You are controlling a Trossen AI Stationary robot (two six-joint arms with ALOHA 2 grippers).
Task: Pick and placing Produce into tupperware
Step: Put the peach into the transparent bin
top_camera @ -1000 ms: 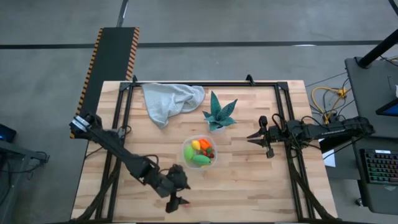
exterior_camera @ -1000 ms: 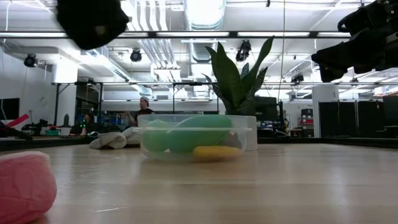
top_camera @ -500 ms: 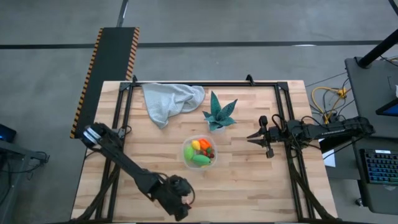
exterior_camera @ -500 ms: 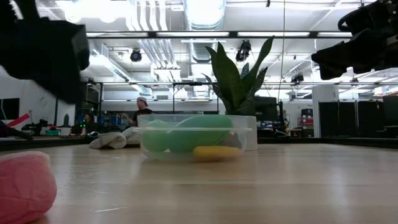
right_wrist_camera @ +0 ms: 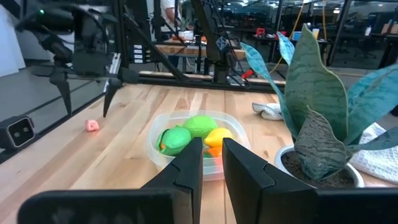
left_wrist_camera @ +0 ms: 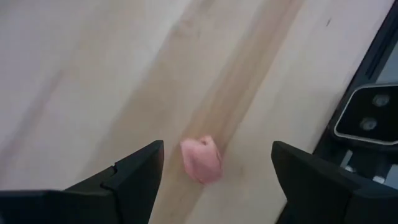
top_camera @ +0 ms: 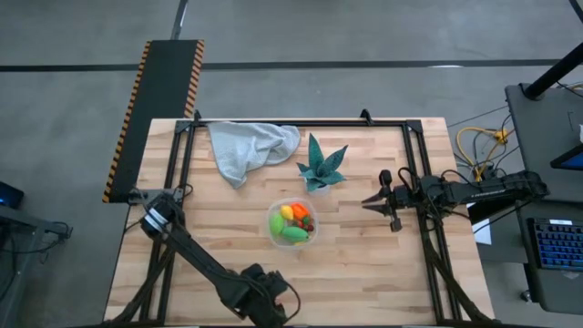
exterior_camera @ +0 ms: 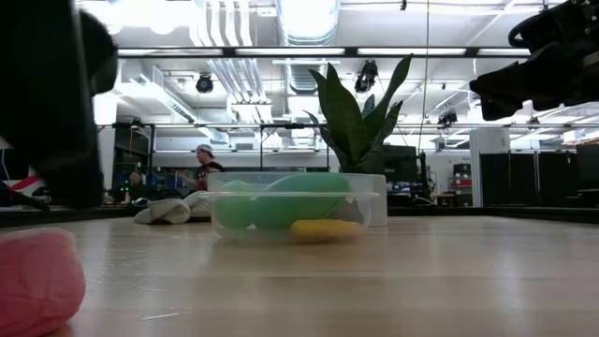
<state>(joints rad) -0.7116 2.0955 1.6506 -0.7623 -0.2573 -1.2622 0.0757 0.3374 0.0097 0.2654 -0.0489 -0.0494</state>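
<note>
Lying between open left end effector (left_wrist_camera: 217, 171) fingers: pink produce bit (left_wrist_camera: 201, 159).

one clear tupperware (top_camera: 292, 222) sits on one wooden table (top_camera: 364, 264), holding at least four pieces of produce (top_camera: 291, 224): two green, one yellow, one orange, plus small dark bits too tiny to count. one pink piece (left_wrist_camera: 201, 160) lies outside. one cloth (top_camera: 248, 146), one plant (top_camera: 322, 166).
</note>
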